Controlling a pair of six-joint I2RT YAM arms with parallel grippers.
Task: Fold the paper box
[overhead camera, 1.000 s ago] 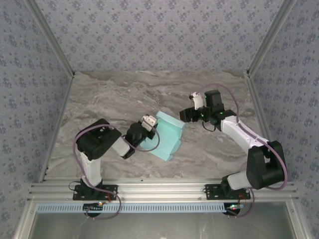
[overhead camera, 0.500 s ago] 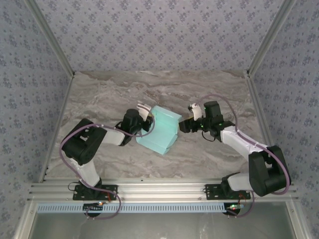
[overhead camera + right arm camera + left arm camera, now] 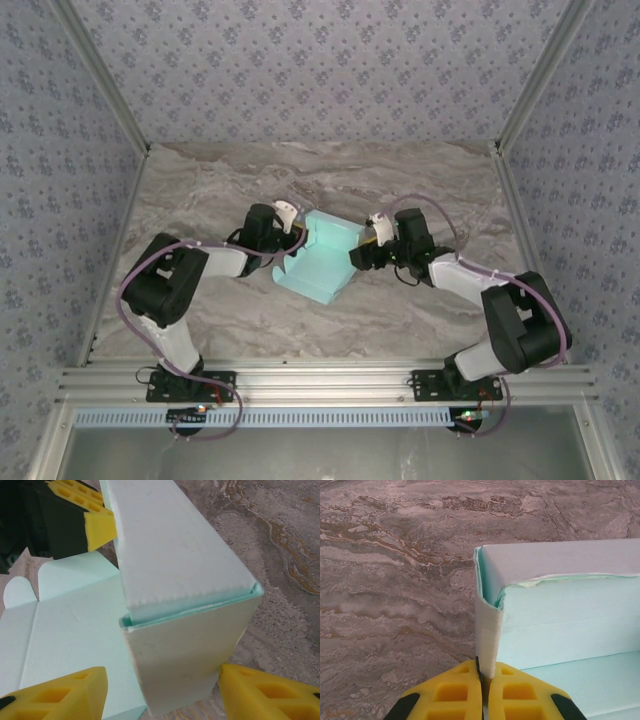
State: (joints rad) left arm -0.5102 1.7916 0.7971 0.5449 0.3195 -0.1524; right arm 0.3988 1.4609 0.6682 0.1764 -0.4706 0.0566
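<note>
The paper box (image 3: 318, 262) is pale mint card, partly folded, lying mid-table with its far wall raised and a flat panel toward me. My left gripper (image 3: 288, 233) is at the box's left far corner. In the left wrist view its yellow fingers (image 3: 455, 690) are shut on the thin upright edge of the box's side wall (image 3: 489, 630). My right gripper (image 3: 362, 252) is at the box's right end. It is open, and its yellow fingers (image 3: 60, 692) stand apart on either side of the upright end wall (image 3: 185, 655), not pressing it.
The marble table (image 3: 200, 190) stretches around the box on every side. Patterned walls and metal frame posts (image 3: 110, 90) enclose it. An aluminium rail (image 3: 320, 385) with both arm bases runs along the near edge.
My left gripper has carried the box's left edge farther back and the box has turned and flattened. My right gripper has come down and now straddles the box's right end.
</note>
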